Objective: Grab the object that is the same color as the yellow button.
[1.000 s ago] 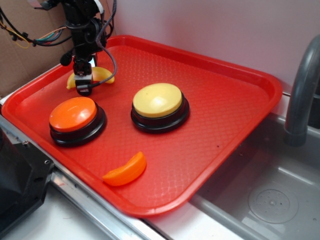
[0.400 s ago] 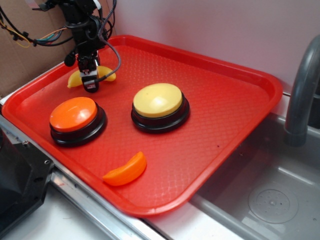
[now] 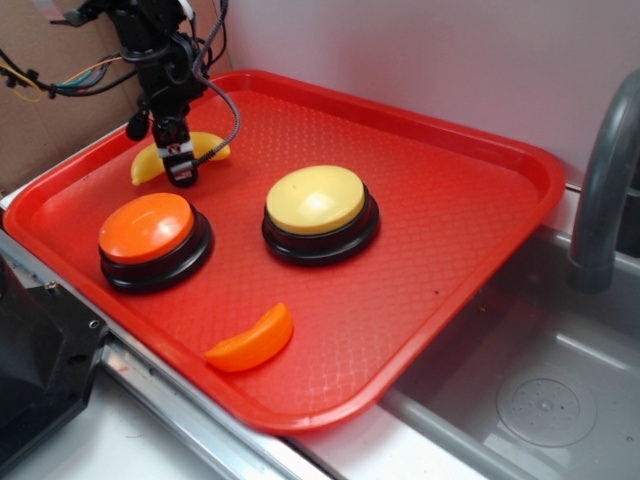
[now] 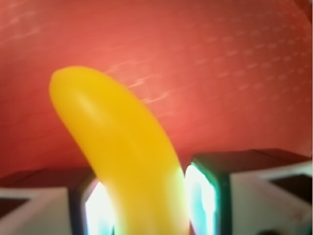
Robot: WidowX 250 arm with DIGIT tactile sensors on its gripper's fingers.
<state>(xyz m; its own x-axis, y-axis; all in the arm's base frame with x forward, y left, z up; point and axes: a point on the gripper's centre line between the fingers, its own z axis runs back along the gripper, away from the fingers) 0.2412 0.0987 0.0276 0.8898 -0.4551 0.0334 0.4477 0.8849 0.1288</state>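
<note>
The small yellow banana [image 3: 210, 148] lies at the tray's far left, its two ends showing on either side of my gripper [image 3: 181, 172]. In the wrist view the banana [image 4: 122, 147] runs up between my two pads [image 4: 200, 196], which press against its sides. My gripper [image 4: 142, 205] is shut on the banana, low over the red tray [image 3: 540, 170]. The pale-yellow button [image 3: 315, 200] on a black base stands in the tray's middle, to the right of the gripper.
An orange-topped button [image 3: 147, 225] stands just in front of the gripper. An orange crescent slice [image 3: 252, 340] lies near the tray's front edge. A sink [image 3: 540, 400] and grey faucet [image 3: 605, 190] are to the right; cardboard [image 3: 40, 110] and cables are behind left.
My gripper has shifted slightly right and tilted, with the banana between its fingers. The banana has turned a little, its left end now lower in the picture.
</note>
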